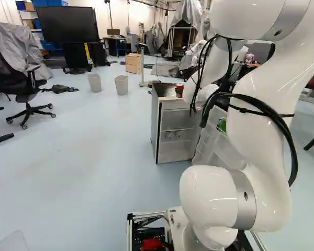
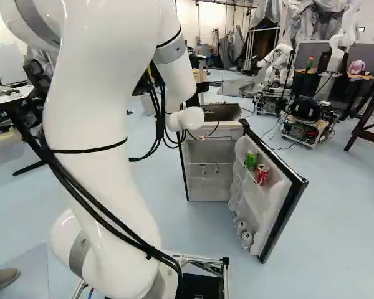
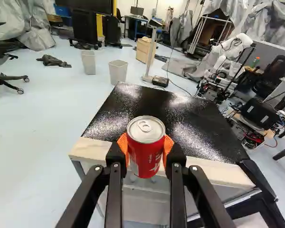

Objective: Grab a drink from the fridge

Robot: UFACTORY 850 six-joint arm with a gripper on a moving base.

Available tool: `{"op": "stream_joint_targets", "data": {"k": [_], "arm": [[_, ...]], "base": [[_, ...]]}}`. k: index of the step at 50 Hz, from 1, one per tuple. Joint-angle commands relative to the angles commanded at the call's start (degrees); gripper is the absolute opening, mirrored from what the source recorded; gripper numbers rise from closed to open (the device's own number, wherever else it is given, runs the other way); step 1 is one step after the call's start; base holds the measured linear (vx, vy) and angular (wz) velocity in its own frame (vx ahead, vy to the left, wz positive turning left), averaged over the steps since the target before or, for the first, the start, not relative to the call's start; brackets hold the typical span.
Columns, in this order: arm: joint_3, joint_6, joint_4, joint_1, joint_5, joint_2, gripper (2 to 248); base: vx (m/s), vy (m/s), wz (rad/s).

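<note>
At the front top edge of the fridge [image 1: 167, 125], the gripper [image 1: 179, 92] shows small and partly hidden in the left base view. In the wrist view the gripper [image 3: 146, 148] is shut on a red can [image 3: 147, 154], an orange pad at each side of it. The can is upright, in front of the fridge's black top [image 3: 147, 107]; whether it touches the edge is unclear. The fridge door [image 2: 280, 208] stands open in the right base view. Its rack holds a green can [image 2: 251, 160] and another red can [image 2: 262, 174]. Small cans [image 2: 203, 169] stand on an inside shelf.
Two pale bins [image 1: 121, 84] and a wooden drawer unit [image 1: 133, 63] stand beyond the fridge. An office chair [image 1: 24, 86] is at the left of the left base view. Another robot [image 2: 277, 75] stands behind the fridge, with a wheeled base [image 2: 308, 121] nearby.
</note>
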Motion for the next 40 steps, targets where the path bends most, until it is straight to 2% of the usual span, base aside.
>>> {"op": "stream_joint_targets", "data": {"k": [40], "arm": [[-8.8,0.0,0.0,1.1,0.0,-7.2,93]], "base": [[0.0,0.0,0.0]]}}
